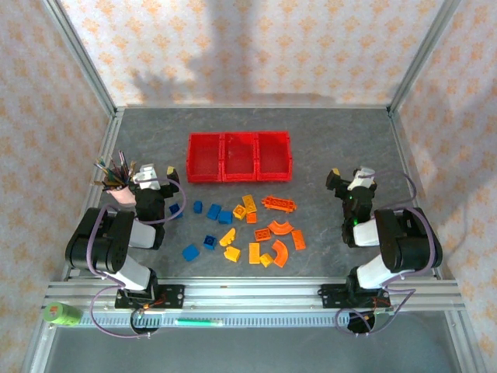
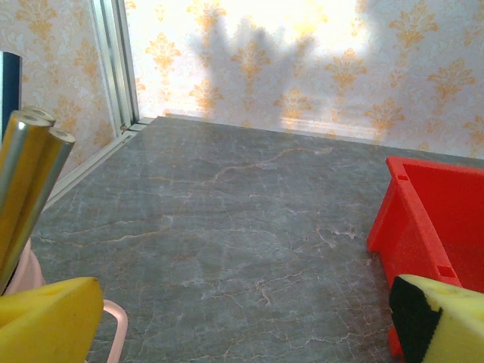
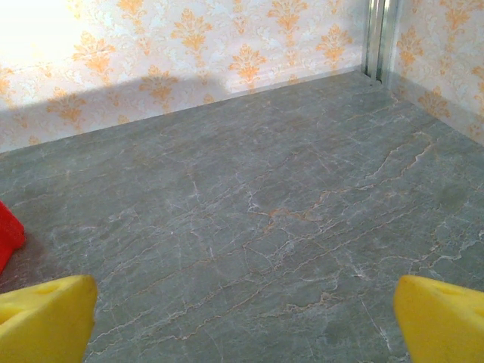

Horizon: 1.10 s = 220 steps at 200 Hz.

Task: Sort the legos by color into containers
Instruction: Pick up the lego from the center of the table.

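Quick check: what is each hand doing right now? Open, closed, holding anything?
Left hand: open, holding nothing.
Right hand: open, holding nothing.

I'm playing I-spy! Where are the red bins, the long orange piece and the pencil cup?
red bins (image 1: 239, 177): top view, front wall of the middle bin.
long orange piece (image 1: 279, 204): top view, its middle.
pencil cup (image 1: 119, 195): top view, pink side.
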Available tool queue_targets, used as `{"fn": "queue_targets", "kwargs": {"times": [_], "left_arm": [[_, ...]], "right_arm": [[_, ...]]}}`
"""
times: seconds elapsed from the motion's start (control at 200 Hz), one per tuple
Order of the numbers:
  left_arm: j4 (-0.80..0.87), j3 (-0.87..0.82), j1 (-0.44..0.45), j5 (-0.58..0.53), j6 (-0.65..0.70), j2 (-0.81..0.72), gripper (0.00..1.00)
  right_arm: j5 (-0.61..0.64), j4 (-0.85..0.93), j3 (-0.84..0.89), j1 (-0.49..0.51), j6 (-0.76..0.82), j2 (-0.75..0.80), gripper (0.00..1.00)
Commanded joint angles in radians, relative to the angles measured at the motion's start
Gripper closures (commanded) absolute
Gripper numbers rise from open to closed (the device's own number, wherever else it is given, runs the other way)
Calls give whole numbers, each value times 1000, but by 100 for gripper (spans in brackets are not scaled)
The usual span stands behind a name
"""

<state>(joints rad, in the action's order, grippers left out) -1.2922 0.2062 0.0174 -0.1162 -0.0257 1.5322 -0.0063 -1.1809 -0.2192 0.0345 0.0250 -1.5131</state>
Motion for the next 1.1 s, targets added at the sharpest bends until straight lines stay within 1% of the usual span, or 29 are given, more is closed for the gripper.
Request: {"fn": "queue_targets", "kwargs": {"times": [0.0,0.12,0.19,0.285,0.395,0.486,0.556,0.621,0.696,0.736,0.801,0.851,0.986,1.096], "left_arm": [[-35,-20,-10,-25,-14,-56,0],[46,-28,-10,-38,-26,-150,0],[120,-22,-10,-48,-43,-214,0],[250,-1,-10,-43,-80,-319,0],[390,25,-10,-47,-134,-425,0],[482,41,-10,-67,-223,-488,0],[542,53,-10,-65,-305,-521,0],[546,42,-10,-56,-359,-542,0],[542,24,-10,-50,-433,-560,0],[574,31,-11,-42,-459,-570,0],[668,71,-11,-25,-487,-582,0],[734,99,-11,15,-493,-588,0],[838,132,-9,151,-512,-614,0],[915,140,-2,228,-537,-649,1]], "right_arm": [[5,22,-27,2,15,53,0],[27,67,-29,1,3,100,0],[39,158,-57,1,-13,150,0],[48,327,-118,-1,-68,220,0],[35,433,-149,-2,-135,284,0],[26,533,-165,-7,-215,348,0],[46,652,-192,-13,-330,397,0],[90,798,-222,-16,-455,427,0],[17,852,-234,-27,-470,448,0],[-29,864,-239,-27,-463,460,0],[-80,872,-243,-26,-462,471,0],[-103,885,-250,-21,-460,473,0],[-127,975,-309,16,-448,444,0],[-166,999,-326,62,-440,432,0]]}}
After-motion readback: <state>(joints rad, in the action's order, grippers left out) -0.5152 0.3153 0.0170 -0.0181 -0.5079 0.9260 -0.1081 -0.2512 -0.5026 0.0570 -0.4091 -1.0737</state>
